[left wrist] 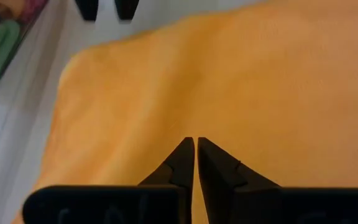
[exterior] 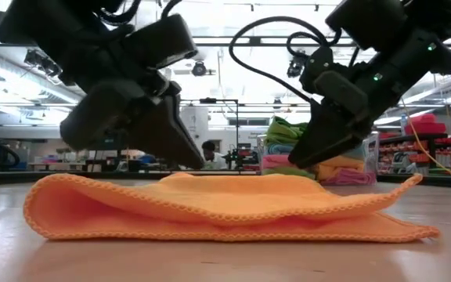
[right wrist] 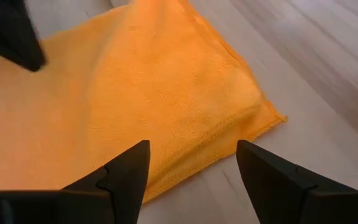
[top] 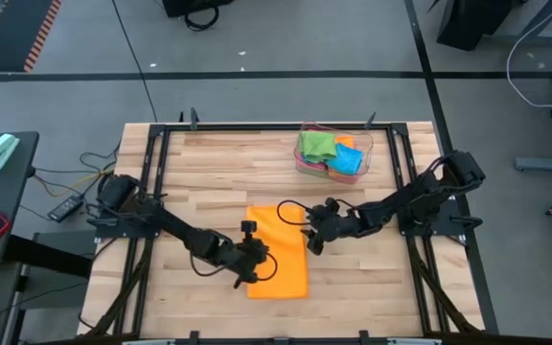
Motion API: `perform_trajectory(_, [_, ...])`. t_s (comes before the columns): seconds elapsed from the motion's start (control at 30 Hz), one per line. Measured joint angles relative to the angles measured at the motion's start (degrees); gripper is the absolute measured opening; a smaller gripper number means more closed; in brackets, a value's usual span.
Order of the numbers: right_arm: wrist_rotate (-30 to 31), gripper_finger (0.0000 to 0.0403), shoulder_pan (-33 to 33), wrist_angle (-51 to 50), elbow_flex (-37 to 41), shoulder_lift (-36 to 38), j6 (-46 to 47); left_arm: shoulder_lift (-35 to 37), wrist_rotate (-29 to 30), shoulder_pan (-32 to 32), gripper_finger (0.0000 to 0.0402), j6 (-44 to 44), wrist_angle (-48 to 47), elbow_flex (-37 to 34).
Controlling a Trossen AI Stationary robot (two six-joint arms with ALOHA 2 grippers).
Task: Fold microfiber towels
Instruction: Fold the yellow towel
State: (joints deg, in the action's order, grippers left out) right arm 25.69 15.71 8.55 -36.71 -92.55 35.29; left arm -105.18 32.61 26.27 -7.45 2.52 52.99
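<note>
An orange microfiber towel (top: 281,244) lies folded in two on the wooden table; its fold (exterior: 34,207) is at the left in the low view and its open edges (exterior: 417,227) are at the right. My left gripper (top: 254,266) is shut, its tips (left wrist: 195,142) over the towel's near part. My right gripper (top: 311,240) is open above the towel's right edge, one finger on each side of an edge of the towel (right wrist: 263,115); it touches nothing. More towels, green, blue and pink, lie in a clear tray (top: 333,153). My left gripper points its shut fingers slanting down at the towel's upper layer (left wrist: 194,118). In the low view the fingertips (exterior: 194,160) stand right at the cloth's top. I cannot tell whether they touch it, and no cloth shows between them.
The clear tray (exterior: 288,149) of coloured towels stands at the table's far right. Dark frame rails (top: 257,129) run along the table's edges. Bare wood lies left of the towel (top: 190,182). A person (exterior: 208,153) sits far behind the table.
</note>
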Motion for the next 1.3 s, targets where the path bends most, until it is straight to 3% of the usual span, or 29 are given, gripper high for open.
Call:
perform_trajectory(0.47, [-1.64, 0.0252, -6.01, 1.37, -0.02, 0.0, -0.92, 11.67, -0.29, -0.18, 0.0029, -1.91, 4.81, -11.41])
perform_trajectory(0.7, [-3.19, 0.0252, -10.97, 3.02, -0.39, -0.03, -0.93, 13.51, -0.33, -1.16, 0.0027, -2.35, 12.88, -17.18])
perform_trajectory(1.3, [-2.62, 0.025, -10.73, 5.14, -4.05, -10.56, 3.43, 13.48, -0.36, -2.1, 0.003, -4.36, 15.64, -17.86])
